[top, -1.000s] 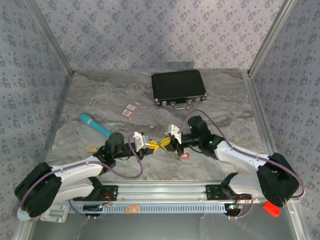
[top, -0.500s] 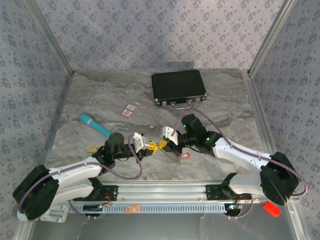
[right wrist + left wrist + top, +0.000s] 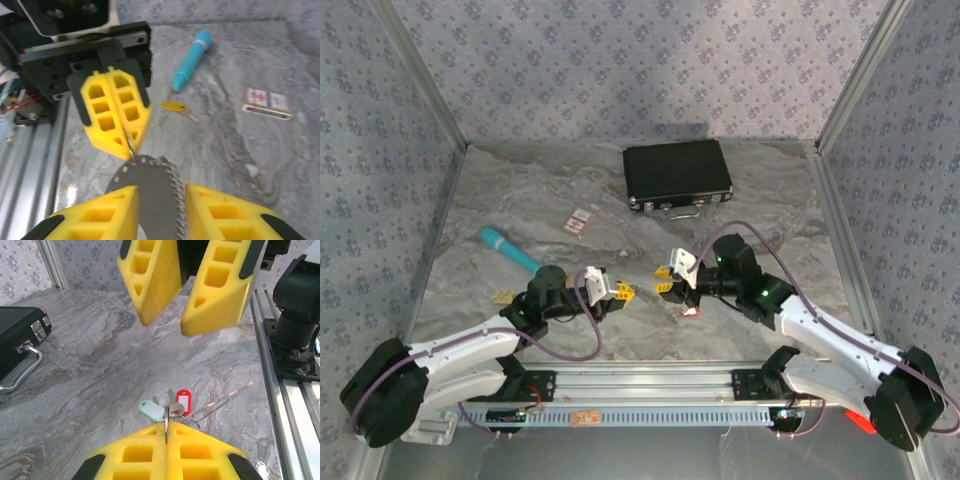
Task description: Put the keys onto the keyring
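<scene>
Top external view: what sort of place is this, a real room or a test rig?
Most likely a purpose-built tabletop robot test cell, not a lived-in room: a marble-patterned tabletop boxed in by wallpaper-patterned panels on metal frame posts, with an aluminium mounting rail along the near edge.

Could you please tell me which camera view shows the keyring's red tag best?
The left wrist view: the red tag lies close and sharp on the table, next to a pale green tag, with its white label visible. The top external view gives it as a tiny red speck by the right claw.
</scene>
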### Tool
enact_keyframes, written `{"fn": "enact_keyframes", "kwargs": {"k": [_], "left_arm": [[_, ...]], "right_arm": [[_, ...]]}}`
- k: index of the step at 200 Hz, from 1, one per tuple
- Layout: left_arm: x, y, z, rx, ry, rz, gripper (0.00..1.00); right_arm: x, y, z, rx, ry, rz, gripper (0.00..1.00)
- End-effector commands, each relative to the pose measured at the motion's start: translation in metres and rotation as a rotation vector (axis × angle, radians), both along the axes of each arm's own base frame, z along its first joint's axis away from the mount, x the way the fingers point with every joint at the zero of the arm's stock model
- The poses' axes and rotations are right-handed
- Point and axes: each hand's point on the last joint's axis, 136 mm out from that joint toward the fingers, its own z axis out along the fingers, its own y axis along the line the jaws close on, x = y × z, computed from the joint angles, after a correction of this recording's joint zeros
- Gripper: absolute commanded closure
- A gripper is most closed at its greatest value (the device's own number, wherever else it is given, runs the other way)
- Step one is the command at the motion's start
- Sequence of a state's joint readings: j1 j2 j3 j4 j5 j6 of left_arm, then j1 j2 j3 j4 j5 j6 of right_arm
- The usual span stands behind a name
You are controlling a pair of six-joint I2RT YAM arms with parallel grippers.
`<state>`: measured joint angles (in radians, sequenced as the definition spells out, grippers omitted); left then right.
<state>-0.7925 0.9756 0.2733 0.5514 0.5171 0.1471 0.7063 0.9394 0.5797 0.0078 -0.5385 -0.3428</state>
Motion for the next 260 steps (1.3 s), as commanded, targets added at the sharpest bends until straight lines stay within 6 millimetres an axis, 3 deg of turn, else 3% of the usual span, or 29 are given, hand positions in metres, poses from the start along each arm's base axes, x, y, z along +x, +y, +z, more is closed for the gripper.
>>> {"fn": "enact_keyframes", "kwargs": {"k": [1,49,87,159,190,215,242,260], "left_arm": [[0.009,-0.001,0.025,-0.029,-0.072,0.039,1.0],[0.051,0.01,0.032,0.001,0.023,0.286,1.0],[0.074,0.016,0.036,-0.009,0.085,0.429,1.0],[0.092,0.038,0.09,-0.039,0.104,0.601,1.0],[0.102,0.071,0.115,-0.046,0.063,0.77,1.0],[0.109,0.114,0.132,-0.003,0.013,0.968,1.0],[0.11,0.158,0.148,0.02,0.006,1.107,1.0],[0.109,0.183,0.158,0.021,-0.006,1.184,1.0]], "right_arm": [[0.026,-0.019,0.008,0.021,-0.037,-0.208,0.69],[0.041,-0.042,0.036,0.076,-0.043,-0.398,0.69],[0.049,-0.052,0.041,0.064,-0.005,-0.486,0.69],[0.057,-0.055,0.059,0.082,0.011,-0.54,0.7],[0.064,-0.047,0.058,0.059,0.05,-0.542,0.69],[0.076,-0.041,0.059,0.084,0.142,-0.59,0.69],[0.091,-0.022,0.049,0.111,0.262,-0.622,0.71],[0.098,0.0,0.033,0.076,0.347,-0.615,0.74]]}}
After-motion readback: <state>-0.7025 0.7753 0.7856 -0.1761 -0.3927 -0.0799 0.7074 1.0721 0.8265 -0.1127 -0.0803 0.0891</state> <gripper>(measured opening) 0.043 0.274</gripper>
